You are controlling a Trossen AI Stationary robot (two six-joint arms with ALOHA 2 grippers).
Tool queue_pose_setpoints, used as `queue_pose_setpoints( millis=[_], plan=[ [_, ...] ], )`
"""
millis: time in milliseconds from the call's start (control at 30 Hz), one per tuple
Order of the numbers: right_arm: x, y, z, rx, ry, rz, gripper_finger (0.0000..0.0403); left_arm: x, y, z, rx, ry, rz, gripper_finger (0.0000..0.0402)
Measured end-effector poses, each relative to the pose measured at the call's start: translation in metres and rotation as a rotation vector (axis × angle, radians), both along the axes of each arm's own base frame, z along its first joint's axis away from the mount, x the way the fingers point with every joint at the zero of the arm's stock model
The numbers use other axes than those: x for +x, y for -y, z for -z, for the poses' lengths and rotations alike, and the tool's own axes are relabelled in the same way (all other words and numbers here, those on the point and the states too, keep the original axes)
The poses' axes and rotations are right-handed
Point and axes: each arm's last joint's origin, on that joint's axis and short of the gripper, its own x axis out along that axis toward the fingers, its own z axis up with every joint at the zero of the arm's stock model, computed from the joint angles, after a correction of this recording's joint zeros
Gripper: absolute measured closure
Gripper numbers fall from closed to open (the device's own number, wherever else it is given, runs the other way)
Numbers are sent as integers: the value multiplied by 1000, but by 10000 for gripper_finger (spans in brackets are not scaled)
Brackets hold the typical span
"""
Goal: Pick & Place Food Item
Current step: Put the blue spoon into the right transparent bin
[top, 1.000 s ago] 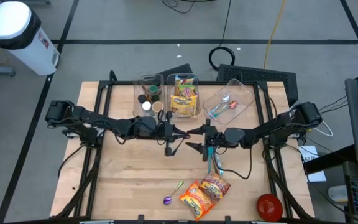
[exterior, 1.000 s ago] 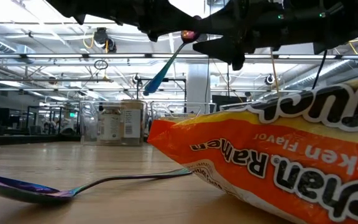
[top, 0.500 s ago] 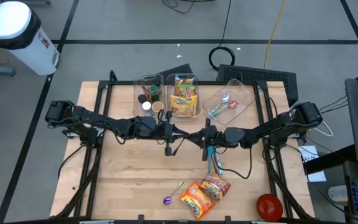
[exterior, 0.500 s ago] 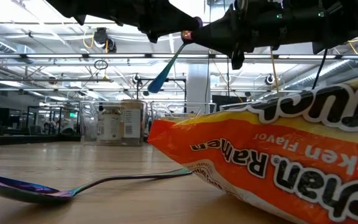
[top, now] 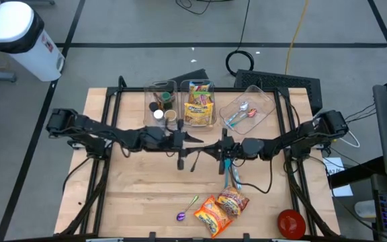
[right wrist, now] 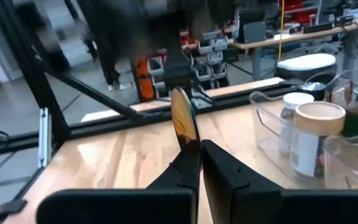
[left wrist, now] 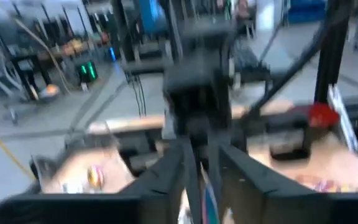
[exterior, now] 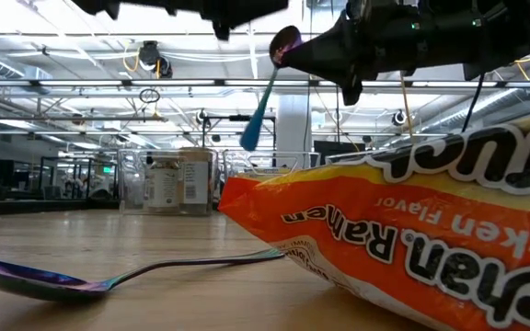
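Right gripper (top: 212,148): clamped tight on a spoon, up in the air over the middle of my table (top: 126,195), fingers pointing toward my other arm.
Spoon (exterior: 267,92): I grip it at the bowl end, the dark shiny bowl standing just above my fingers (right wrist: 188,163) in the right wrist view; the blue handle hangs down at a slant in the low view.
Left gripper (top: 195,138): facing my right one across a small gap, fingers parted and not touching anything I can see; its wrist view is blurred.
Ramen packs (top: 220,208): orange packets lying flat near the front edge, below my right arm in the high view, touching each other.
Second spoon (top: 187,209): an iridescent one, flat on the wood just beside the ramen.
Bins at the back: jar bin (top: 160,101), noodle-packet bin (top: 200,103) and a tilted cutlery bin (top: 248,107) with spoons in it.
Red bowl (top: 291,223): front right corner, well apart from the packets.
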Motion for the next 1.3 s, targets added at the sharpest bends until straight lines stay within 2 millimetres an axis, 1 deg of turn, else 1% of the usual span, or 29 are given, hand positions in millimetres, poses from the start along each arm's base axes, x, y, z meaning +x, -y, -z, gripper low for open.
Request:
queue_pose_setpoints(
  millis=[67, 133, 233, 300, 367, 500, 567, 667, 767, 833, 1033, 1233, 1300],
  plan=[
    [-3, 1, -2, -3, -18, 2, 402, -6, 5, -9, 5, 27, -12, 258],
    [-7, 2, -10, -7, -19, 9, 402, -10, 8, -13, 8, 23, -27, 226],
    [-17, 6, -25, -49, -30, 22, 402, -13, 11, -12, 12, -17, -21, 186],
    [-26, 11, -38, -81, -20, 41, 402, -14, 13, -8, 19, -54, -16, 167],
    [-38, 18, -52, -116, -14, 100, 402, -12, 13, -2, 10, -92, -17, 153],
    [-64, 34, -71, -185, -58, 258, 402, -9, 14, 14, -43, -193, -29, 137],
    [-78, 43, -76, -203, -99, 355, 402, -8, 12, 19, -65, -221, -39, 136],
    [-96, 56, -78, -233, -186, 518, 403, -4, 12, 27, -79, -252, -49, 135],
    [-110, 69, -75, -239, -268, 683, 403, 0, 11, 37, -85, -283, -57, 135],
    [-116, 76, -67, -227, -308, 752, 403, 3, 10, 41, -87, -281, -61, 135],
    [-126, 88, -31, -133, -361, 826, 403, 9, 9, 55, -90, -316, -79, 135],
    [-136, 92, 5, -37, -405, 881, 403, 12, 8, 61, -103, -322, -86, 135],
    [-139, 93, 15, 11, -402, 870, 403, 13, 8, 62, -105, -325, -88, 135]
  ],
)
